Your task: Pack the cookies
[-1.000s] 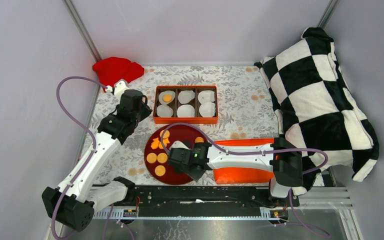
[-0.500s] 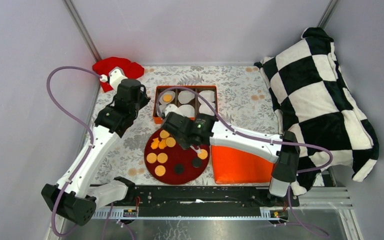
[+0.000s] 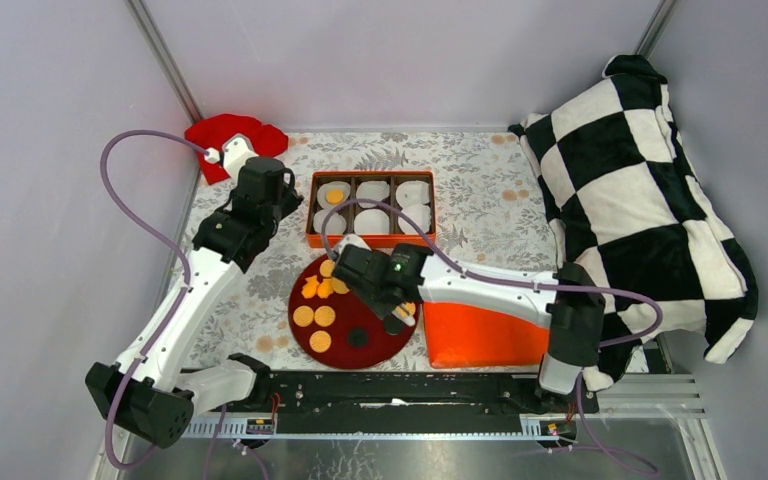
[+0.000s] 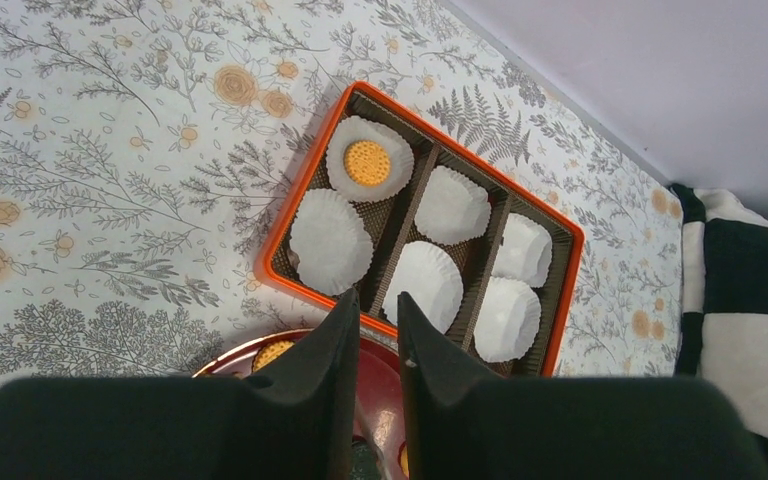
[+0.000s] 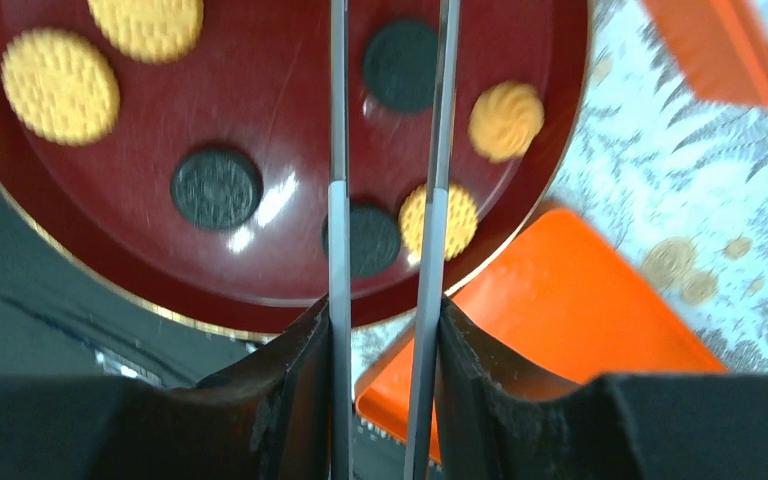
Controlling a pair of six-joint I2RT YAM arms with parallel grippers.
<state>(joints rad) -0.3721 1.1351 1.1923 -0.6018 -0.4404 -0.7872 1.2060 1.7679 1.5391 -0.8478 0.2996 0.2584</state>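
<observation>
My right gripper (image 3: 398,315) hangs over the lower right part of the dark red plate (image 3: 345,355), near the middle of the overhead frame. Its wrist view shows the two thin fingers (image 5: 338,150) parted by a moderate gap, most likely with something clamped between their tips, out of view. A black cookie (image 5: 370,240) lies partly behind one finger and a tan cookie (image 5: 460,222) partly behind the other. I cannot tell whether the tips touch the plate or either cookie: that view is blurred and the fingers run off the top edge.

My left gripper (image 4: 372,310) is all but closed, with only a sliver of gap between its dark fingers, and it grips nothing. It hovers above the desk (image 4: 90,200), pointing at the near edge of the orange box (image 4: 300,195).

Most of the cookies (image 3: 314,316) sit on the plate, the tan ones clustered on its left half in the overhead view. One more (image 4: 367,162) rests in the upper left paper cup of the box, and the other five paper cups (image 4: 330,240) show only white.

Only the overhead view takes in both arms, the orange lid (image 3: 480,335) just right of the plate, and the box above it. The left wrist view alone shows the cups' pleats and the dotted face of the packed cookie. The right wrist view alone shows a swirl-topped cookie (image 5: 505,120) and three black ones, which the arm partly covers from above.
</observation>
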